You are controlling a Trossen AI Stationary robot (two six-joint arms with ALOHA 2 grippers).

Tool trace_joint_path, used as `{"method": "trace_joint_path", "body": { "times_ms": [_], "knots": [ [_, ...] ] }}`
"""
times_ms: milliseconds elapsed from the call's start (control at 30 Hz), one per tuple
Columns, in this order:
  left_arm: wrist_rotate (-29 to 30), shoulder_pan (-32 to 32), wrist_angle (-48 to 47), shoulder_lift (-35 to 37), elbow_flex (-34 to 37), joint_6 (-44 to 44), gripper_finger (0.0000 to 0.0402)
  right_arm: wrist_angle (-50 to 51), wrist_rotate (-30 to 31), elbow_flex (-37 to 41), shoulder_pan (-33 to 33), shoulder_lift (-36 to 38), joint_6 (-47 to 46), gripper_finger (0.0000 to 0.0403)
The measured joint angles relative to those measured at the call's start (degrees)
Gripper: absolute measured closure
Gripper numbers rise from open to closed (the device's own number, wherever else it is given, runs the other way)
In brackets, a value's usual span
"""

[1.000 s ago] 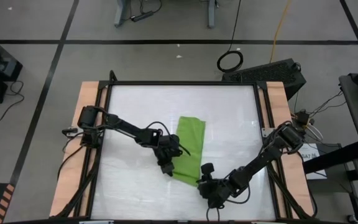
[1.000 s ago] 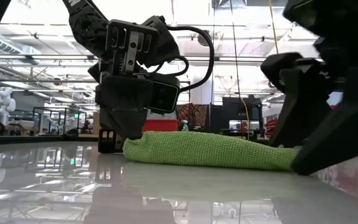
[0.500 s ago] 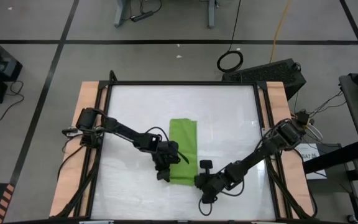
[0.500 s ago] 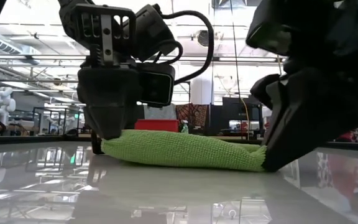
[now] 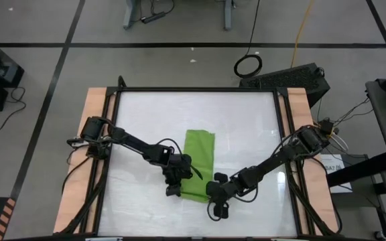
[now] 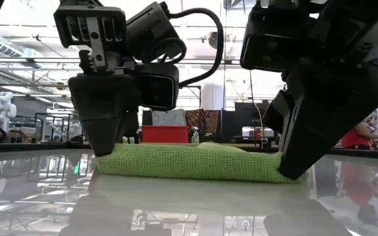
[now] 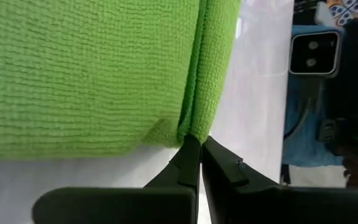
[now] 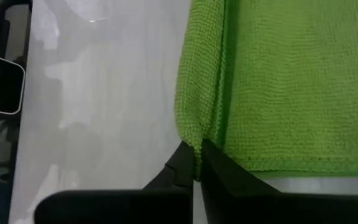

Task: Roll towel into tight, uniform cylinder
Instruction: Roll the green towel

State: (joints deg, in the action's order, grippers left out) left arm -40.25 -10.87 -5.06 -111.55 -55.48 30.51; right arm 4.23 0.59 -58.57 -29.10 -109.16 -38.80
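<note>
The towel (image 5: 198,164) is lying flat near the middle of the table (image 5: 139,114), its long axis running away from the front edge. Both claws are sitting at its near short edge: the left gripper (image 5: 173,189) is pinching one corner and the right gripper (image 5: 214,189) the other, each clenched on the fold. The cloth is lime green, knitted-looking, folded double and not yet rolled.

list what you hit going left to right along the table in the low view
left gripper, fingers shut on the towel's left end → towel lying across the middle → right gripper, fingers shut on the towel's right end
</note>
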Motion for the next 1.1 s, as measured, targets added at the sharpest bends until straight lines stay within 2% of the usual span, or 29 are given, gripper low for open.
{"method": "trace_joint_path", "body": {
  "times_ms": [133, 467, 600, 833, 967, 1100],
  "knots": [
    [0.7, -0.4, -0.7, 0.9, 0.1, -1.5, 0.0369, 1.4, -3.4, 0.2, 0.8, 1.3, -2.1, 0.0402],
    [6.4, -0.4, -2.1, 5.1, 0.4, -6.5, 0.0265, 1.0, -10.9, 0.2, 3.1, 1.9, -8.5, 0.0403],
    [11.8, -1.8, -1.8, 8.6, 0.3, -12.7, 0.0258, 0.6, -12.7, 0.2, 3.6, 2.0, -9.1, 0.0403],
    [24.7, -9.0, 1.1, 12.7, 0.2, -27.6, 0.0258, 0.5, -14.7, 0.2, 4.5, 2.0, -10.7, 0.0403],
    [28.0, -11.9, 4.8, 12.1, 0.1, -29.8, 0.0258, 0.4, -14.6, 0.2, 4.8, 2.1, -10.9, 0.0403],
    [29.8, -12.6, 4.6, 10.7, 0.1, -29.8, 0.0258, 0.2, -14.5, 0.1, 4.9, 2.5, -10.9, 0.0403]
  ]
}}
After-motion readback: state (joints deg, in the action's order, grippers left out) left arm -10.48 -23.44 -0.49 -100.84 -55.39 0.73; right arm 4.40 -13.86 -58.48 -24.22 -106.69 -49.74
